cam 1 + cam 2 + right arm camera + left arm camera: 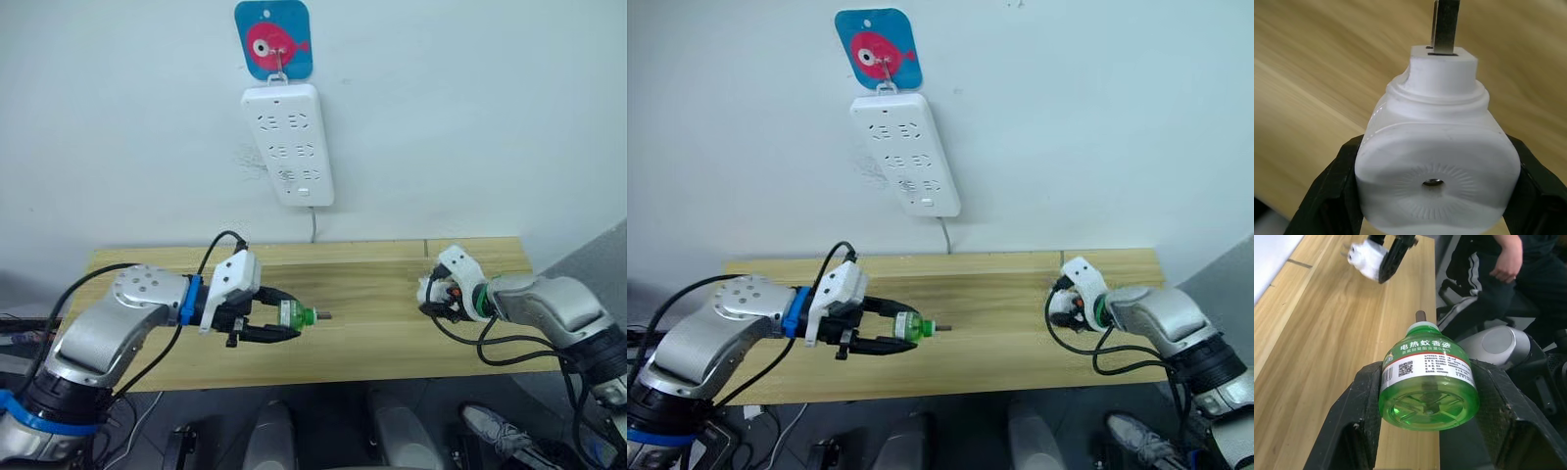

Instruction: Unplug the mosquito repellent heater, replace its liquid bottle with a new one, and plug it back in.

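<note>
Left gripper (279, 320) out over the near-left part of the wooden table (372, 323), fingers (1359, 421) clamped on either side of a green liquid bottle (1427, 377). Bottle lying sideways between the pads, base toward the wrist, white-collared neck and dark wick pointing away toward the right arm. White label with green and black print around its upper body.

Right gripper (438, 297) above the right part of the table, fingers (1334, 191) closed around the mosquito repellent heater (1437, 166). Heater seated squarely between the two black fingers, flanks pressed against both pads, round vent hole facing the wrist camera, metal prongs jutting from the far end toward the table surface. In the head views, heater seen as a small white lump at the tip of the right arm, well apart from the bottle, the two held things facing each other across bare wood.

On the wall behind, long white power strip (288, 143) hanging from a hook on a blue plaque with a pink fish (273, 39), cord running down behind the table.

Beyond the table edge in the left wrist view, a seated person's hand (1507, 265) and dark clothing.
</note>
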Controlling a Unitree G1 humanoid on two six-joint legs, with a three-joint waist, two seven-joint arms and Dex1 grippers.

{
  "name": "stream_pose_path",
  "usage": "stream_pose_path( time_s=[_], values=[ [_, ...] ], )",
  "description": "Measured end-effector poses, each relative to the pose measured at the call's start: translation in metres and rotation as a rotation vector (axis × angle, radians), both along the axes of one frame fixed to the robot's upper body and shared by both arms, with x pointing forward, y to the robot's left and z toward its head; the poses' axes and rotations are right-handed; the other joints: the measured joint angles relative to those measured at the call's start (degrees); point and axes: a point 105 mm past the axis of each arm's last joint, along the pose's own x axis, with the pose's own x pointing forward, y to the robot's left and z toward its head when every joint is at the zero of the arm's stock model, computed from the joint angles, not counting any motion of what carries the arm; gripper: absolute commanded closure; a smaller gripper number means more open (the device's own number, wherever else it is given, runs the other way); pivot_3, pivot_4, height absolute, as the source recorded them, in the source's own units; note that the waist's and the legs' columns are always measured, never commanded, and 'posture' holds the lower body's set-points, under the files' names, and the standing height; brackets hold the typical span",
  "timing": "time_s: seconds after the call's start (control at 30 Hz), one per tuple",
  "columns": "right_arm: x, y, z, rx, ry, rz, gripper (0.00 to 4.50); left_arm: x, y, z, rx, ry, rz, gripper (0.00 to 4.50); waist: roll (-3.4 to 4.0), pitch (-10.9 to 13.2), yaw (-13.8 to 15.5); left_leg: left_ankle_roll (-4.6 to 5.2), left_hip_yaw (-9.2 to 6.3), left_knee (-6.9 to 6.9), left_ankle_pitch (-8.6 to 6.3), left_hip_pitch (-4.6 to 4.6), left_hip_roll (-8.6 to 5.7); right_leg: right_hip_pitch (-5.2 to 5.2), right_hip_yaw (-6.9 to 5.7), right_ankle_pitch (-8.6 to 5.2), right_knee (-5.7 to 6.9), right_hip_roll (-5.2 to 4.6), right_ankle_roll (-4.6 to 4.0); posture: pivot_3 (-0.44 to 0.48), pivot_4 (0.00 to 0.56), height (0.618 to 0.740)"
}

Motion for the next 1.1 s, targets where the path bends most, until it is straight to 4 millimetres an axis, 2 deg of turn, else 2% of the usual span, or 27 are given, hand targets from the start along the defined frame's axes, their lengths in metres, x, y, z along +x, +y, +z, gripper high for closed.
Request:
stream_pose_path(
  time_s=[0.17, 0.3, 0.37, 0.47, 0.57, 0.63, 0.7, 0.83, 0.9, 0.97, 1.1],
  values=[
    [0.019, -0.015, -0.01, -0.069, -0.013, -0.068, 1.44, 0.002, -0.009, -0.004, -0.03, -0.035, 0.029, 2.24, 0.0, 0.0, 0.0, 0.0, -0.01, 0.0, 0.0, 0.03, 0.0, 0.01, -0.02, 0.0, 0.05, 0.01, 0.0, -0.084, 0.23, 0.725],
    [0.024, -0.018, -0.011, -0.04, -0.011, -0.12, 0.14, 0.003, -0.012, -0.006, -0.037, -0.041, 0.044, 2.24, 0.0, 0.0, 0.0, 0.0, -0.01, 0.0, 0.0, 0.03, 0.0, 0.01, -0.02, 0.01, 0.06, 0.0, -0.01, -0.091, 0.228, 0.725],
    [0.025, -0.017, -0.009, -0.02, -0.012, -0.142, 0.0, 0.003, -0.013, -0.006, -0.048, -0.043, 0.049, 2.24, 0.0, 0.0, 0.0, 0.0, 0.0, 0.0, 0.0, 0.03, -0.01, 0.01, -0.02, 0.01, 0.06, -0.02, -0.01, -0.085, 0.227, 0.725],
    [0.024, -0.018, 0.007, 0.036, -0.048, -0.183, 0.0, 0.005, -0.017, -0.006, -0.071, -0.045, 0.063, 2.24, 0.01, 0.0, 0.0, 0.0, -0.02, 0.0, 0.0, 0.02, -0.02, 0.01, -0.03, 0.01, 0.09, -0.03, -0.01, -0.083, 0.227, 0.725],
    [0.017, -0.017, 0.04, 0.127, -0.131, -0.2, 0.0, 0.011, -0.02, 0.001, -0.153, -0.038, 0.121, 2.24, 0.01, 0.0, 0.1, 0.0, -0.1, 0.0, 0.0, -0.01, -0.02, 0.02, -0.09, 0.01, 0.11, -0.03, -0.01, -0.098, 0.227, 0.725],
    [0.008, -0.004, 0.073, 0.267, -0.205, -0.173, 0.0, 0.016, -0.019, 0.007, -0.199, -0.049, 0.169, 2.24, 0.02, 0.0, 0.1, 0.0, -0.14, -0.01, 0.0, 0.0, -0.01, 0.05, -0.12, 0.01, 0.11, -0.02, 0.0, -0.111, 0.227, 0.725],
    [-0.003, 0.018, 0.104, 0.429, -0.289, -0.114, 0.0, 0.019, -0.022, 0.011, -0.253, -0.068, 0.202, 2.24, 0.02, 0.0, 0.0, 0.0, -0.15, -0.01, 0.0, 0.07, 0.0, 0.12, -0.12, 0.01, 0.1, -0.01, 0.0, -0.128, 0.227, 0.725],
    [-0.023, 0.066, 0.136, 0.833, -0.399, -0.061, 0.0, 0.028, -0.033, 0.021, -0.372, -0.141, 0.261, 2.24, 0.01, 0.0, -0.2, 0.0, -0.12, -0.02, 0.0, 0.29, 0.02, 0.28, -0.08, 0.01, 0.21, 0.01, 0.0, -0.147, 0.229, 0.725],
    [-0.036, 0.091, 0.146, 1.058, -0.372, -0.027, 0.0, 0.035, -0.039, 0.033, -0.427, -0.217, 0.29, 2.24, 0.02, 0.0, -0.2, -0.02, -0.1, 0.02, 0.01, 0.32, 0.02, 0.28, -0.05, 0.01, 0.32, 0.0, -0.01, -0.148, 0.225, 0.725],
    [-0.045, 0.107, 0.153, 1.216, -0.34, -0.025, 0.0, 0.04, -0.042, 0.046, -0.471, -0.303, 0.309, 2.24, 0.04, 0.0, -0.2, -0.03, -0.05, 0.04, 0.02, 0.34, -0.02, 0.28, -0.01, 0.01, 0.35, -0.02, -0.01, -0.147, 0.223, 0.725],
    [-0.05, 0.125, 0.153, 1.325, -0.281, -0.069, 0.0, 0.044, -0.046, 0.055, -0.524, -0.371, 0.333, 2.24, 0.06, 0.0, -0.3, -0.03, -0.01, 0.01, 0.02, 0.33, -0.03, 0.24, 0.02, 0.01, 0.35, -0.03, -0.01, -0.142, 0.218, 0.725]
  ],
)
